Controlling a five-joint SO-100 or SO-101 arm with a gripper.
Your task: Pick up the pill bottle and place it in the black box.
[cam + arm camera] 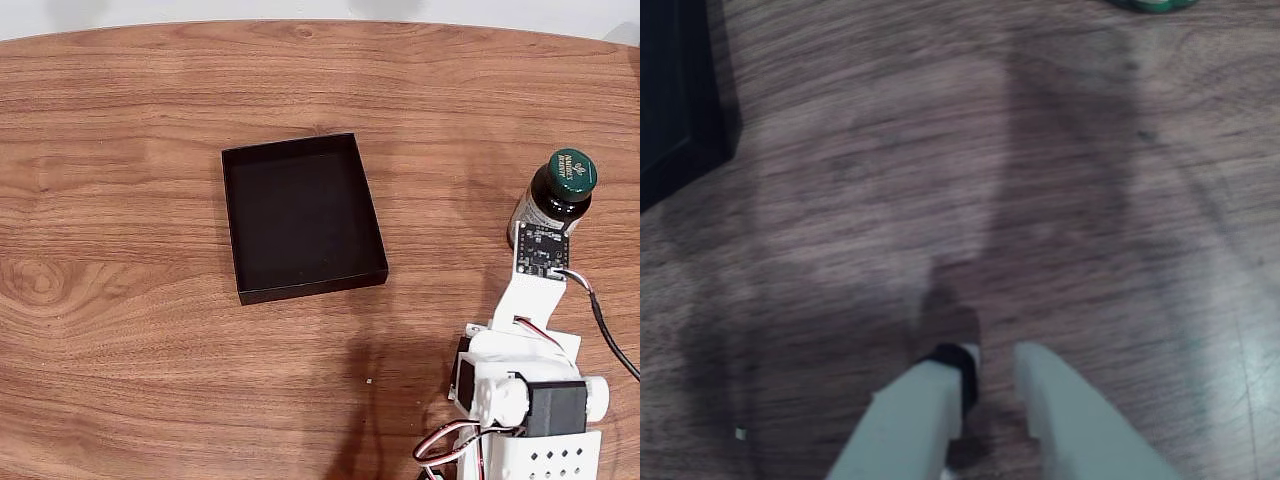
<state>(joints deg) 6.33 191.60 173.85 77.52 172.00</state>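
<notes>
1. Wood-grain tabletop [130,330] carried every item in the fixed view; its far edge curved along the top of the picture.
2. Black box [303,216] — a shallow matte tray with low walls — lay near the middle of the tabletop, its long sides running slightly askew to the table edge. Nothing lay inside it.
3. Pill bottle [562,190] stood upright at the right side of the fixed view, well apart from the black box. Its green cap, printed with pale lettering, faced the camera; a strip of white label showed on the dark body below.
4. White arm [525,385] rose from the lower right corner of the fixed view, and its small circuit board [541,249] overlapped the lower part of the pill bottle.
5. Claw [1000,365] entered the wrist view from the bottom edge: two pale fingers [1065,415] stood slightly parted, with bare wood between the tips and nothing held.
6. Wrist view also showed a corner of the black box [675,90] at the upper left and a green sliver [1155,5] at the top edge — too little of it to identify.
</notes>
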